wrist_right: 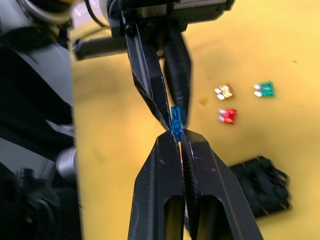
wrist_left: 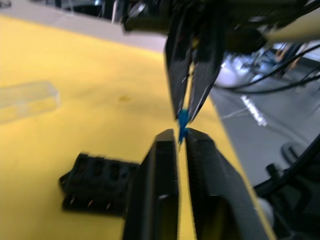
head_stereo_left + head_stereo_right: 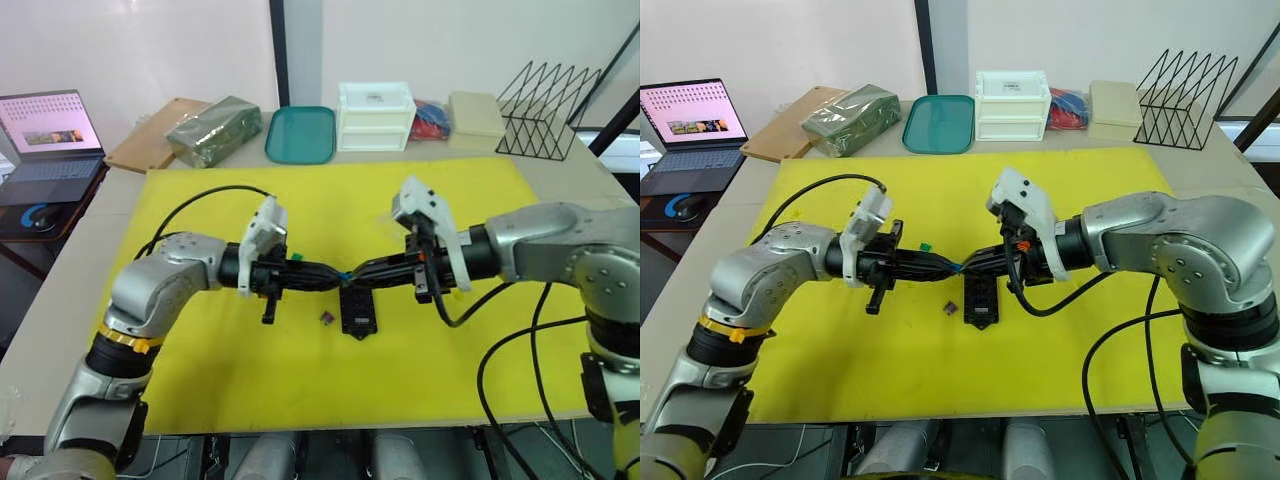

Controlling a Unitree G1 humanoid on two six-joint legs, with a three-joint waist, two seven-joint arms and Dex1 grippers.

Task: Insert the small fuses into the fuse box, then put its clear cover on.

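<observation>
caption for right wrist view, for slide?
Both grippers pinch one blue fuse above the fuse box; three fuses lie on the mat.

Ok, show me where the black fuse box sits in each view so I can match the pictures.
Left eye view: the fuse box lies on the yellow mat, just below where the two tools meet.
Right eye view: same spot, centre of the mat.
Left wrist view: beside the left tool's fingers.
Right wrist view: beside the right tool's fingers.
Shared landmark: the blue fuse pinched between both tools' tips.

Open yellow mat (image 3: pixel 250 350) all round fuse box (image 3: pixel 358 310) (both grippers overhead)
</observation>
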